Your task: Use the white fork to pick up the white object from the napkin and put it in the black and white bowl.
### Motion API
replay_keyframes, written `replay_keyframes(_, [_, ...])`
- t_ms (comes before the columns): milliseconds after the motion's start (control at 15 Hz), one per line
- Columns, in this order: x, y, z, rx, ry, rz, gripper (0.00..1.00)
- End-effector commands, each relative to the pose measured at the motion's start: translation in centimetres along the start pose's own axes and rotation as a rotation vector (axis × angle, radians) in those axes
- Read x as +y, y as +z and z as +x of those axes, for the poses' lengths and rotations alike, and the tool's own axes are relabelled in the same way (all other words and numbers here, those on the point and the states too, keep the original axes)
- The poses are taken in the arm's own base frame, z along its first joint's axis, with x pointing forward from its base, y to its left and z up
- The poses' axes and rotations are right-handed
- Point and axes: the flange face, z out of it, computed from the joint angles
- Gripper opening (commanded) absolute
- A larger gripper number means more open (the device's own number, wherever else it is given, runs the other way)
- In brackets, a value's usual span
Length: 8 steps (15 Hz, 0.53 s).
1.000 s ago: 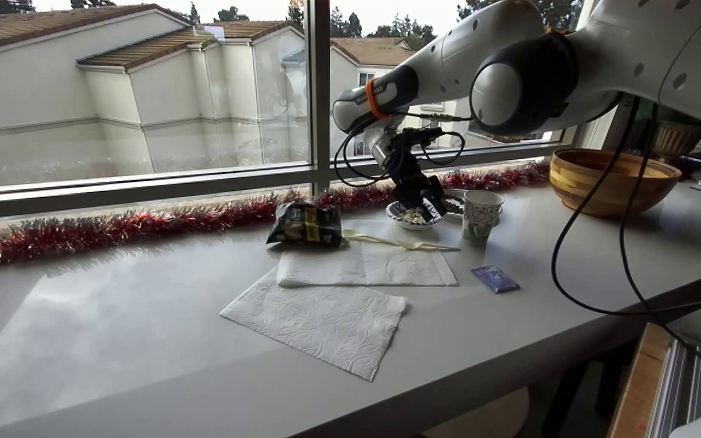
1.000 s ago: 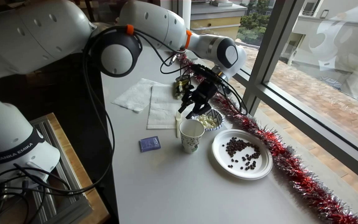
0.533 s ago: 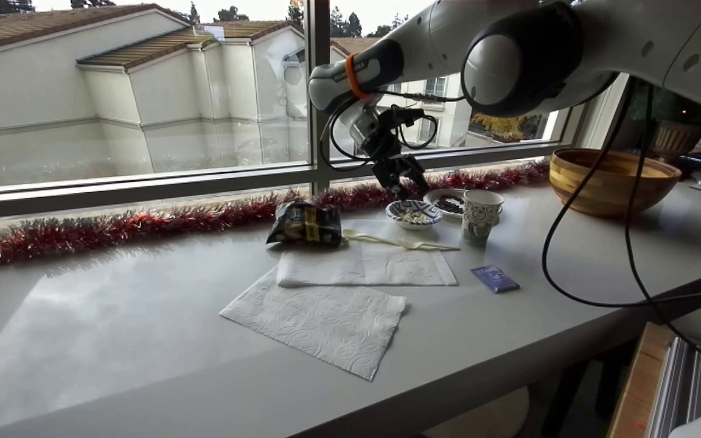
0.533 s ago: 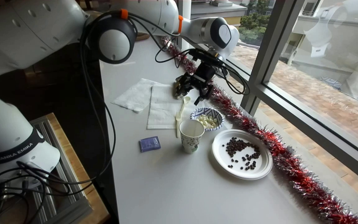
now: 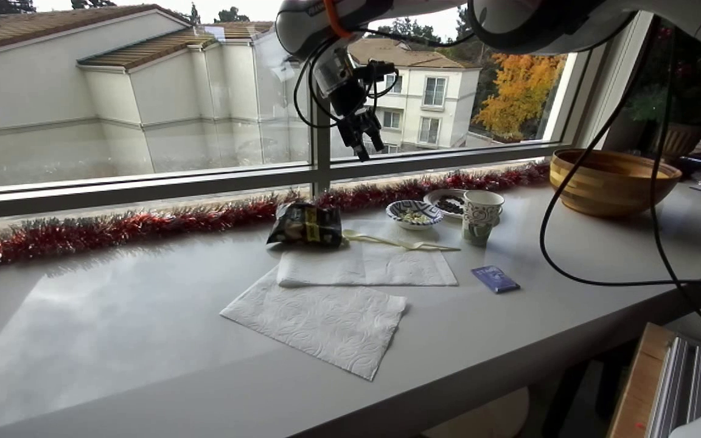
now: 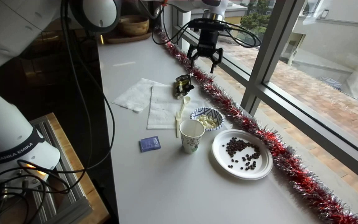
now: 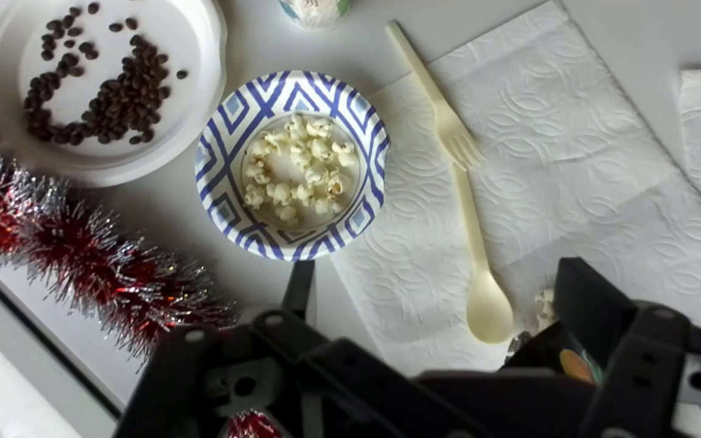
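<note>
My gripper [image 6: 202,69] hangs high above the back of the table near the window, fingers spread with nothing between them. In the wrist view its fingers [image 7: 594,298] frame the spoon from above. The white fork [image 7: 445,115], cream-coloured, lies partly on the white napkin [image 7: 539,115], tines by the spoon's handle. Beside the napkin stands the black and white bowl [image 7: 210,164], showing blue-and-white zigzags up close and holding several popcorn pieces. The white object I see over the napkin is a popcorn-like clump [image 7: 545,304] at the bag's end, partly behind a finger; whether it is loose I cannot tell.
A black snack bag [image 5: 305,226] lies at the napkin's back edge, close to a spoon [image 7: 489,307]. A paper cup [image 6: 191,140] and a plate [image 6: 247,176] of dark beans flank the bowl. Red tinsel [image 6: 210,84] lines the window; a wooden bowl [image 5: 612,194] sits farther off.
My gripper has risen from just over the patterned bowl and swung away past the bag toward the window, its fingers spreading wider. The things on the table have stayed in place.
</note>
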Motion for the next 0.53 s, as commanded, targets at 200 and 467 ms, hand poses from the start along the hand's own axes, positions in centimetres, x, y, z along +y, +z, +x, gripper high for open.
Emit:
replay_keyframes(200, [1.4, -6.7, -3.8, 0.369, -0.052, -0.064, 1.00])
replay_keyframes(467, [1.7, -6.3, -2.3, 0.304, -0.030, -0.093, 1.00])
